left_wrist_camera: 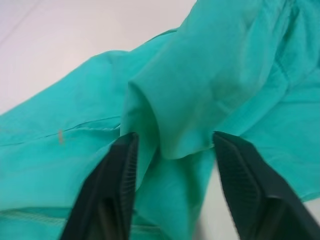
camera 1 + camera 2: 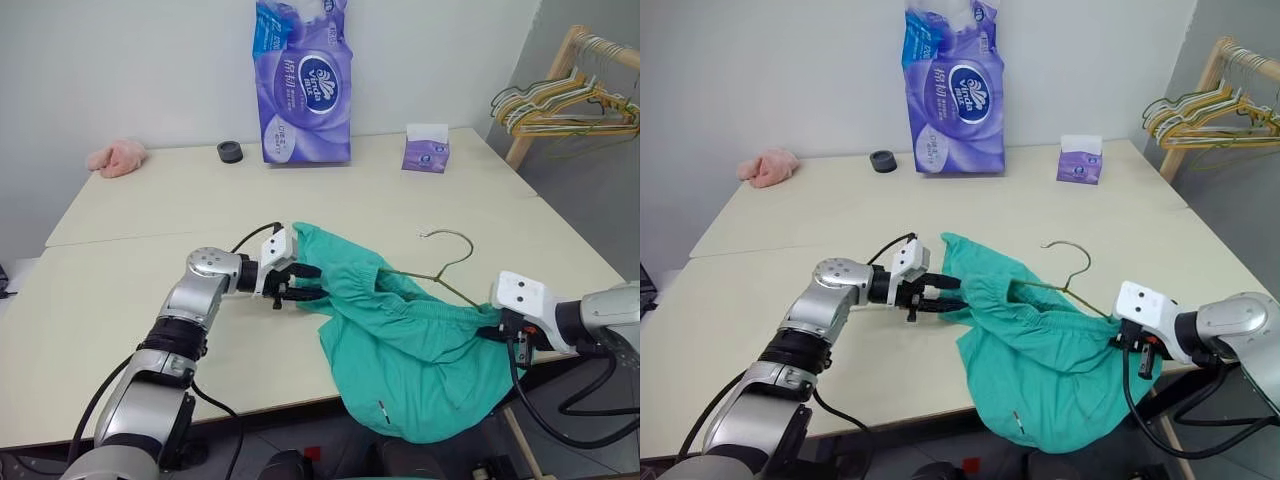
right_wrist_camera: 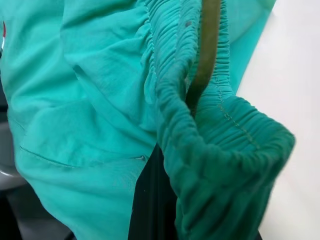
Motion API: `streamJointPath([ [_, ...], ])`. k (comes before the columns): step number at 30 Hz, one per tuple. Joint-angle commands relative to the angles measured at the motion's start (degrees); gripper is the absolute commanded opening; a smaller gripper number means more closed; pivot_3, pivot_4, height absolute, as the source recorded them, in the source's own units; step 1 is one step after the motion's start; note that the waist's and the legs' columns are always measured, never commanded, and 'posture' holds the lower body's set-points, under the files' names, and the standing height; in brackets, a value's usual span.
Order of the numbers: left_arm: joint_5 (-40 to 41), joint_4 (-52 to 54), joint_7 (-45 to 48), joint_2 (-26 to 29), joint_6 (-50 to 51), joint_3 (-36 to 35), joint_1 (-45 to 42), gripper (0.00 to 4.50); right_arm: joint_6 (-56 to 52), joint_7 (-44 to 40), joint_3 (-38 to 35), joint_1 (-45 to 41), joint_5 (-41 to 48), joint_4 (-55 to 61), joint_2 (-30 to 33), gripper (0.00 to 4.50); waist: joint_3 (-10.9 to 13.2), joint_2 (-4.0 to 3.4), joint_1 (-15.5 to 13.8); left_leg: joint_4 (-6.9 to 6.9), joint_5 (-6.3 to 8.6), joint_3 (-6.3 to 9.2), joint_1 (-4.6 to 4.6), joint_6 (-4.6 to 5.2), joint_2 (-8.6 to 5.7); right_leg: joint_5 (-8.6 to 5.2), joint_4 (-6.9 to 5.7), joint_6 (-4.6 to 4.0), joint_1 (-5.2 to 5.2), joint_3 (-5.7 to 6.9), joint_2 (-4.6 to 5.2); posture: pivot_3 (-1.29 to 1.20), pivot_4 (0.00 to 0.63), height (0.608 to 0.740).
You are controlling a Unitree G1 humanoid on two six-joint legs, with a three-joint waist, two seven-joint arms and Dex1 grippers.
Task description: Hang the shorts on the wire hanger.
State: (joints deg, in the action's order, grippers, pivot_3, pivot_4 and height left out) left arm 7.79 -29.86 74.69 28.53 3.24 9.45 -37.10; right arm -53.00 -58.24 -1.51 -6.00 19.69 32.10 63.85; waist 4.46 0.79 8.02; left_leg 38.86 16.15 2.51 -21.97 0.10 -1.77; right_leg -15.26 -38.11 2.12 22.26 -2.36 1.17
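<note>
The teal-green shorts (image 2: 420,350) were seen spread over the near edge of a pale surface (image 2: 150,210), one leg draped off the edge, between the two end effectors. The left end effector (image 2: 303,281) stood with its two black fingers (image 1: 117,180) parted, a fold of cloth lying loosely in the gap between them, so it read as released rather than gripping. The right end effector (image 2: 1137,350) was seen clenched on the gathered waistband at the far side of the shorts, and the hanger's wire was seen running inside that band just ahead of it.

The wire hanger (image 2: 447,262) was seen lying between the two end effectors, its curved hook bare on the surface and its triangle threaded under the waistband.

For this step to go well, it was judged that the waistband should be kept taut by the right end effector while the opened left end effector is drawn clear of the cloth. A shallow pinch on one layer was judged likely to slip.

The cloth appeared thin, soft and matte, with fine wrinkles and a tightly puckered elastic band. The wire appeared thin, stiff and dull olive. The finger pads were ribbed.
</note>
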Motion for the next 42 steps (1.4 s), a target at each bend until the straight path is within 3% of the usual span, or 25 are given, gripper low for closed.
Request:
streamJointPath([
  [1, 1.01, 1.65, -3.88, 0.31, -0.8, -3.28, -2.11, 2.67, -8.89, 2.21, -8.01, 1.11, 5.65, 2.44, -2.09, 0.0, 0.04, 0.01, -0.01, 0.0, 0.0, -0.01, 0.0, 0.0, 0.0, 0.0, 0.0, 0.0, 0.0, -0.01, 0.0, -0.26, 0.088, 0.74],
  [6, 8.12, 13.96, -8.07, -4.4, 11.53, -4.96, -1.78, 2.67, -28.39, 6.95, -23.24, 5.37, 12.46, 6.05, -10.52, 0.0, 0.34, 0.12, -0.58, 0.01, 0.01, 0.07, -0.04, 0.01, 0.0, 0.0, 0.02, 0.0, -0.04, 0.04, 0.01, -0.29, 0.12, 0.74],
  [10, 12.73, 23.77, -12.2, -8.81, 22.24, -3.93, -2.97, 2.67, -37.77, 11.11, -32.08, 5.81, 13.15, 8.54, -15.83, 0.0, 0.93, -0.01, -0.13, 0.04, 0.02, -0.01, -0.01, 0.04, -0.01, 0.04, 0.02, 0.08, -0.07, -0.04, 0.02, -0.32, 0.137, 0.74],
  [13, 14.3, 30.15, -14.57, -13.18, 29.71, 0.26, -6.47, 2.67, -39.5, 16.3, -40.49, 7.29, 13.83, 7.97, -19.35, 0.0, 1.57, -0.04, -0.08, 0.05, 0.02, 0.0, -0.01, 0.04, -0.02, 0.03, 0.0, 0.1, -0.09, 0.0, -0.03, -0.34, 0.147, 0.74],
  [20, 14.96, 30.5, -15.47, -20.88, 30.21, 5.15, -13.38, 2.67, -39.5, 29.8, -49.13, 7.75, 18.27, 4.92, -20.93, 0.0, 2.52, -0.46, 2.38, -0.02, 0.07, -0.35, 0.08, 0.13, -0.03, -0.16, 0.04, 0.43, -0.1, -0.34, -0.17, -0.38, 0.158, 0.74],
  [24, 12.35, 26.52, -17.17, -26.04, 24.99, 7.33, -17.49, 2.67, -39.5, 38.5, -52.62, 9.45, 23.33, -2.14, -15.53, 0.0, 3.38, -0.3, 3.42, -0.05, 0.08, -0.41, 0.04, 0.16, -0.1, -0.25, 0.08, 0.55, -0.09, -0.39, -0.38, -0.39, 0.164, 0.74],
  [27, 10.91, 24.32, -17.92, -28.73, 21.71, 8.39, -19.69, 2.67, -39.5, 43.19, -54.16, 7.13, 27.6, -8.51, -10.15, 0.0, 3.77, -0.59, 4.11, -0.06, 0.25, -1.01, 0.03, 0.45, -0.18, -0.34, 0.12, 0.7, -0.12, -1.02, -0.37, -0.39, 0.173, 0.74],
  [32, 8.02, 18.02, -19.92, -33.29, 16.19, 8.72, -25.38, 2.67, -39.5, 50.97, -53.15, -3.84, 26.65, -23.04, -0.41, 0.0, 4.89, -0.51, 6.2, -0.08, 0.38, -1.64, 0.11, 0.83, -0.41, -0.33, 0.28, 1.05, -0.07, -1.7, -0.23, -0.39, 0.197, 0.74],
  [36, 5.35, 11.42, -20.6, -35.33, 10.95, 8.49, -29.42, 2.67, -39.5, 55.27, -49.85, -14.16, 23.29, -32.19, 3.09, 0.0, 5.22, -0.37, 7.15, -0.12, 0.56, -1.84, 0.09, 1.12, -0.44, -0.4, 0.49, 1.24, -0.07, -1.83, -0.18, -0.38, 0.207, 0.74],
  [42, 4.69, 2.35, -21.23, -38.33, 5.06, 6.11, -36.17, 2.67, -36.95, 55.21, -42.91, -26.85, 15.14, -46.66, 8.24, 0.0, 6.59, -0.77, 7.29, -0.12, 0.67, -2.19, 0.04, 1.33, -0.54, -0.28, 0.78, 1.59, -0.01, -1.98, -0.02, -0.37, 0.217, 0.74],
])
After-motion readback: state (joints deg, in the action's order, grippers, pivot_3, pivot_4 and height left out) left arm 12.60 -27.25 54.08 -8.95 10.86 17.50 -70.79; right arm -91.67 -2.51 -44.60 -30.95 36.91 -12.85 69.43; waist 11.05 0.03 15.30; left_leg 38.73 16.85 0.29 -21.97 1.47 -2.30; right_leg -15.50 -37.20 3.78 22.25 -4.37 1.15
